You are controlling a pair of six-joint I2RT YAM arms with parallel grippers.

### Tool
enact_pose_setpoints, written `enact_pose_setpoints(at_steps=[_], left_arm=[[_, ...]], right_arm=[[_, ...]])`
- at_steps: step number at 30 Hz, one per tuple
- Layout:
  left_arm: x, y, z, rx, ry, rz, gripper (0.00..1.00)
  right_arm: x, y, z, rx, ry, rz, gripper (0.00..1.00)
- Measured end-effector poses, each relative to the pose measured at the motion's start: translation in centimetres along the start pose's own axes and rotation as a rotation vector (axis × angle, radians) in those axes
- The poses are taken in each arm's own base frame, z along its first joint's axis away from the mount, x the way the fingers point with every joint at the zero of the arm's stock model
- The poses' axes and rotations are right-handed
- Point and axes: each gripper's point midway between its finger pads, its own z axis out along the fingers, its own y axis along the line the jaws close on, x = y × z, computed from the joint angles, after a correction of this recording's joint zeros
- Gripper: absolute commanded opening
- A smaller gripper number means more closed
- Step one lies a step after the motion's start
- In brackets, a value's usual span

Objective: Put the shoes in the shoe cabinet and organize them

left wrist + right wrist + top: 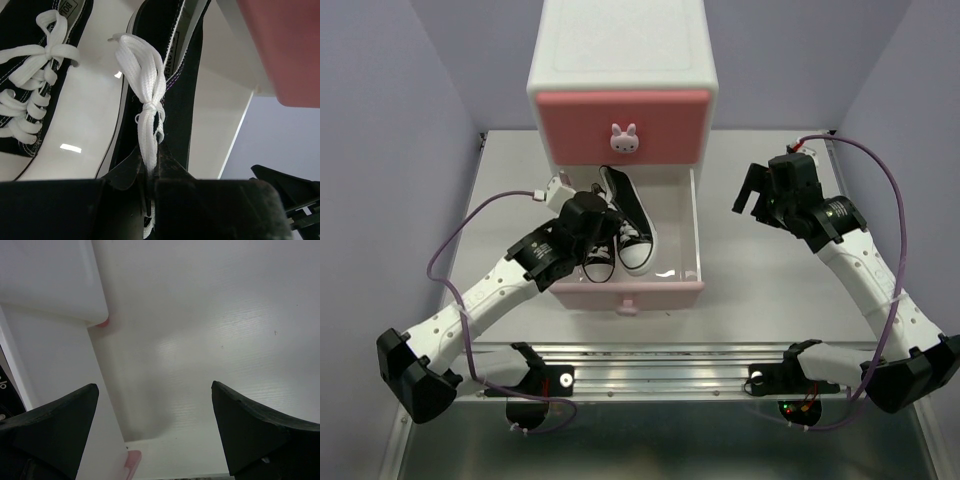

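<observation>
L claw (150, 176) is pinched tight on the white lace (145, 90) of a blk sneaker (192, 95), gripping the bow loops just below the knot, w/ the shoe down inside the pulled-out lower drawer (692, 225). Just beside it lies the 2nd blk sneaker (30, 75), laces up, on the drawer floor. So both blk ones are in the same compartment of the shoe cabinet (620, 50). Can't fully tell if they sit neatly paired, since the arm covers part of them from above. The upper drawer (660, 125) is shut, bunny knob (624, 138) facing front. No orange sneakers in sight; prob. inside that shut drawer, but can't confirm. R claw (757, 195) hangs wide, holding nothing, over the tabletop (770, 290) to the right of the cabinet, well apart from the shoes. My read: nearly done. Left to do: let go of the lace, maybe straighten the pair, pull the arm out, push the lower drawer shut.
</observation>
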Motion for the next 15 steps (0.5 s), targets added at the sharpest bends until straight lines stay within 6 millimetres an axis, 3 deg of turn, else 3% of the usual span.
enact_pose_setpoints(at_steps=[15], left_arm=[[0.6,0.6,3.0,0.004,0.041,0.22,0.0]], right_arm=[[-0.2,-0.2,0.0,0.016,-0.011,0.01,1.0]])
